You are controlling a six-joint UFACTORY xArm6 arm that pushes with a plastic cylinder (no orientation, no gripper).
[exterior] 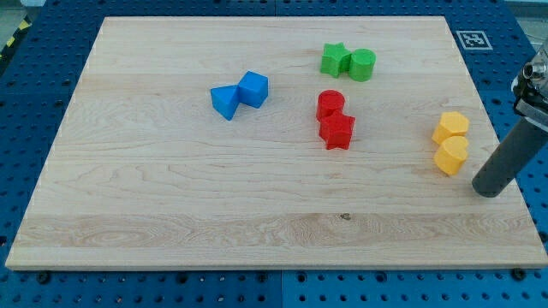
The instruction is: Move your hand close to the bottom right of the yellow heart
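Now my tip [488, 190] rests on the wooden board [171, 214] at its right side, just right of the lower yellow block [451, 155], near but not touching. It is a plain rod, with nothing to spread or pinch. The lower yellow block is the heart; the other yellow block [450, 127] touches it on the far side.
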